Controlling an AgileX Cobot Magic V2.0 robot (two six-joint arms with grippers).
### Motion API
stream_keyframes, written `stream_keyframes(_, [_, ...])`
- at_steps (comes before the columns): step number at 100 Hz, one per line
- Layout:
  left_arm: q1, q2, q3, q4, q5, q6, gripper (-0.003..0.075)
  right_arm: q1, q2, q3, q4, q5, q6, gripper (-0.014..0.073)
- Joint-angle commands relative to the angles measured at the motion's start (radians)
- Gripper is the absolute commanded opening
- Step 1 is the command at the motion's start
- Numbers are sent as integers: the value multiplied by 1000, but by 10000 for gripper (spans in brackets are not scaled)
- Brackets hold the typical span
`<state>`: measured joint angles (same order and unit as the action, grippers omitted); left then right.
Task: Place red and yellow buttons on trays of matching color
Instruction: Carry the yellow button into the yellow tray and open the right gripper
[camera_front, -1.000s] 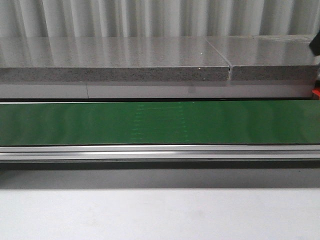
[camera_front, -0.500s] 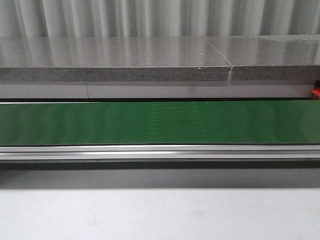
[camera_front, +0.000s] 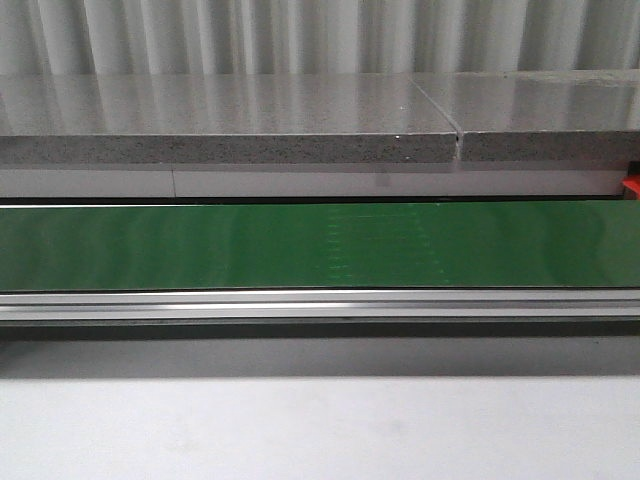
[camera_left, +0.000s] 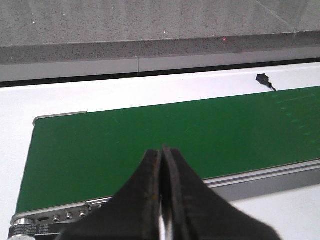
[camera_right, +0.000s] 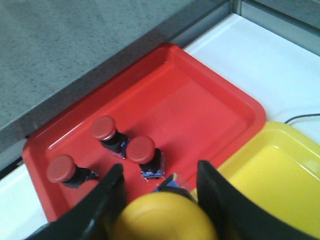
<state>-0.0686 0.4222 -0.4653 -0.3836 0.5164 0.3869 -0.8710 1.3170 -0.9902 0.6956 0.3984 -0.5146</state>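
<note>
Right wrist view is showing us the moment most plainly: our right gripper (camera_right: 157, 200) is holding a yellow dome-capped push button (camera_right: 162, 217) between its two black fingers (camera_right: 102, 205), the jaws standing fairly wide around the cap. The button is hanging over the seam where the shallow red plastic tray (camera_right: 200, 107) is touching the shallow yellow plastic tray (camera_right: 280, 185). What the coming move is turning on, as we are judging it, is that the yellow tray is lying off to one side of the held button while the red tray is spreading out beyond the fingertips, so we are needing a sideways shift toward yellow before letting go; releasing here could tip the button into the wrong tray or onto the shared rims.

Counting, we are seeing four red dome-capped push buttons (camera_right: 141, 150) standing upright in the red tray, two close together, one a little apart, nearer the tray's rim, and one partly hidden behind the left finger. We are seeing one yellow button only, the one in our grasp, and the visible part of the yellow tray is holding nothing.

Our left gripper (camera_left: 162, 155) is hovering over the long green conveyor belt (camera_left: 150, 135) with its fingertips pressed together and nothing between them. No button is showing on the belt in the left wrist view or in the front view, where neither arm is appearing, so the right arm is clearly the one placed for this drop.
</note>
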Motion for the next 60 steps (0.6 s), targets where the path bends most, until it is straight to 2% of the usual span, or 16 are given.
stream_keyframes(1, [-9,4,-28,-23,-66,-2,-21,-26,0,-21,23,-44,5,119])
stream_keyframes(27, [-9,4,-28,-23,-66,-2,-21,-99,57,82,19,-91,5,119])
stream_keyframes(60, [-9,4,-28,-23,-66,-2,-21,-109,64,316,23,-277,5,119])
